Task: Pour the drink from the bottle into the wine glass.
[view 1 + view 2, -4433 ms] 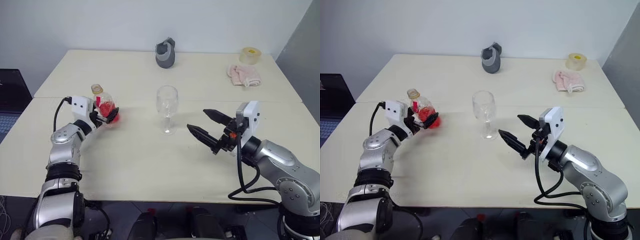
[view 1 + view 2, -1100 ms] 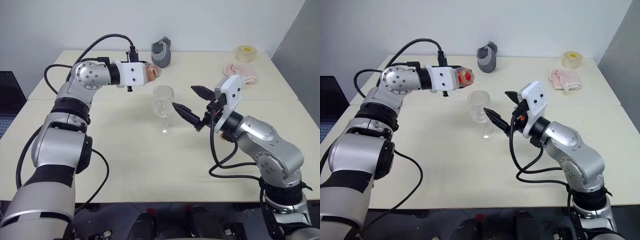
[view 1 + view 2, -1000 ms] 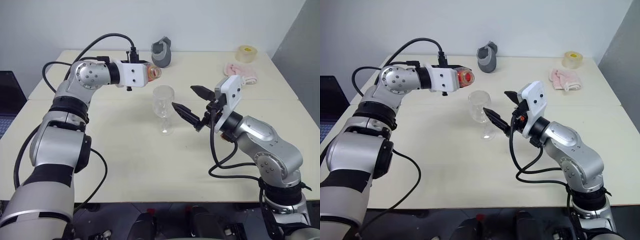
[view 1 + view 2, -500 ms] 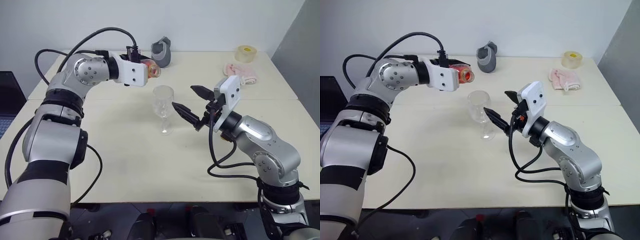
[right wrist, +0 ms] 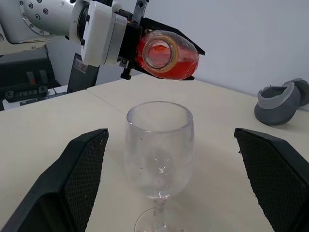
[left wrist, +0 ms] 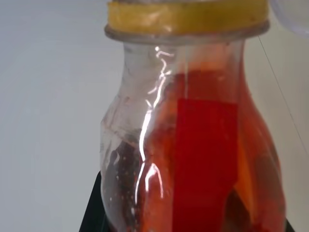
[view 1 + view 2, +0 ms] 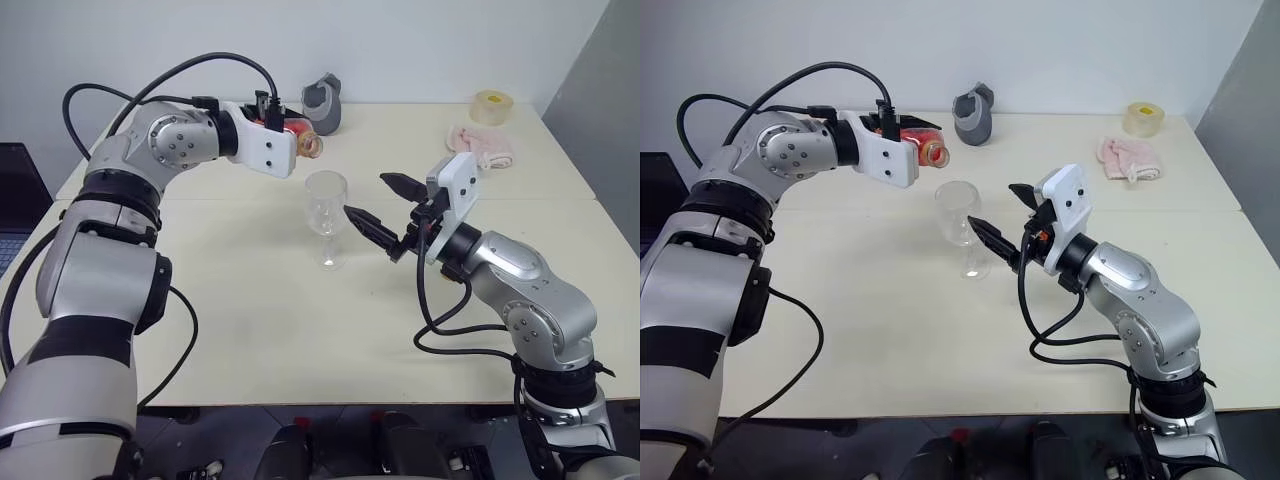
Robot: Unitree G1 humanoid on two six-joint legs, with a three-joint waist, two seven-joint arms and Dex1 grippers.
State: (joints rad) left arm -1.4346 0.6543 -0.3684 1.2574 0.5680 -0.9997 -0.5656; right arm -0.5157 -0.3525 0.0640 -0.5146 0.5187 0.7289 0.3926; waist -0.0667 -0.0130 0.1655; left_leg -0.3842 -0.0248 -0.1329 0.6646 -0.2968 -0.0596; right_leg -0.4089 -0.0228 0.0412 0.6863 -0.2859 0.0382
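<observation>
My left gripper (image 7: pixel 293 137) is shut on the bottle (image 7: pixel 304 141), a small clear one holding the red drink (image 6: pixel 203 159). The bottle lies nearly on its side in the air, above and behind-left of the wine glass (image 7: pixel 328 205). Its yellowish-ringed mouth (image 5: pixel 158 52) points toward the glass rim, and no liquid is flowing. The wine glass (image 5: pixel 159 145) stands upright on the table and looks clear inside. My right gripper (image 7: pixel 365 195) is open just to the right of the bowl, its fingers (image 5: pixel 82 183) apart from the glass.
A grey cup-like object (image 7: pixel 322 103) sits at the table's back centre. A roll of tape (image 7: pixel 489 107) and a pink cloth (image 7: pixel 478 145) lie at the back right. A dark laptop (image 7: pixel 15 200) is off the table's left side.
Since the oldest frames my left gripper has carried the bottle from low on the left up beside the glass and tipped it over. Over the last second the wrist has rolled further. The right gripper has closed in on the glass.
</observation>
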